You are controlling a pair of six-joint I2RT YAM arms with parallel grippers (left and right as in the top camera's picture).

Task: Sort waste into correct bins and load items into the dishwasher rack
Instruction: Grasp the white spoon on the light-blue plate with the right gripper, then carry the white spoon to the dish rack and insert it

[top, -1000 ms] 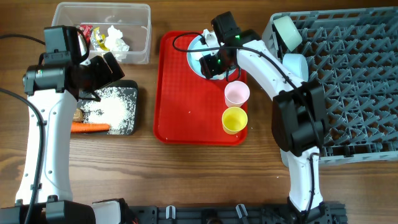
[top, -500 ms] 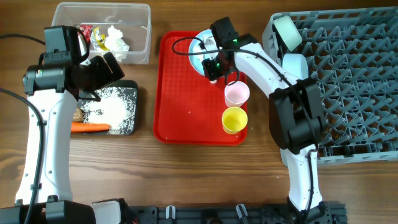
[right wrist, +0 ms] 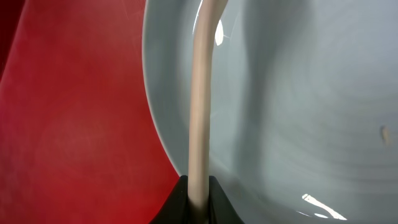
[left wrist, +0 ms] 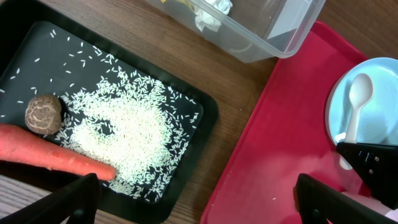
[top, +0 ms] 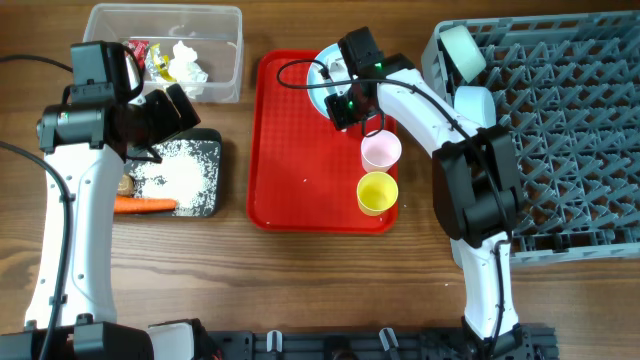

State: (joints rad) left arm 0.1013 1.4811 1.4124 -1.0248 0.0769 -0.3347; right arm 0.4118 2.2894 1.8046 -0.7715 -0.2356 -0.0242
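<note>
Red plastic filled the middle of the worktop [top: 300, 270]: a serving tray [top: 290, 160], with a light blue plate [top: 316, 88] at its 12 o'clock end and a white plastic spoon [left wrist: 357, 99] lying on the plate. The right gripper [right wrist: 198, 198] was down at the plate's 6 o'clock side, its jaws pinched shut on the end of the spoon's handle, which crossed the plate's rim. A pink cup [top: 381, 150] stood on the tray at 5 o'clock from the plate, and a yellow cup [top: 377, 192] stood just beside it at its 6 o'clock. The grey dishwasher rack [top: 560, 130] sat at 3 o'clock from the tray, with two whitish bowls [top: 474, 103] near its 10 o'clock corner. At 9 o'clock from the tray lay the black tray [top: 215, 140], holding rice grains [top: 180, 175], a brown food lump [left wrist: 43, 112] and an orange carrot [top: 145, 205] along its 6 o'clock edge. The clear tub [top: 228, 70] at 12 o'clock from it held wrappers [top: 150, 55] and crumpled tissue [top: 187, 62]. The left gripper [left wrist: 198, 183] hung above the black tray's 12 o'clock edge, jaws spread wide and empty.
</note>
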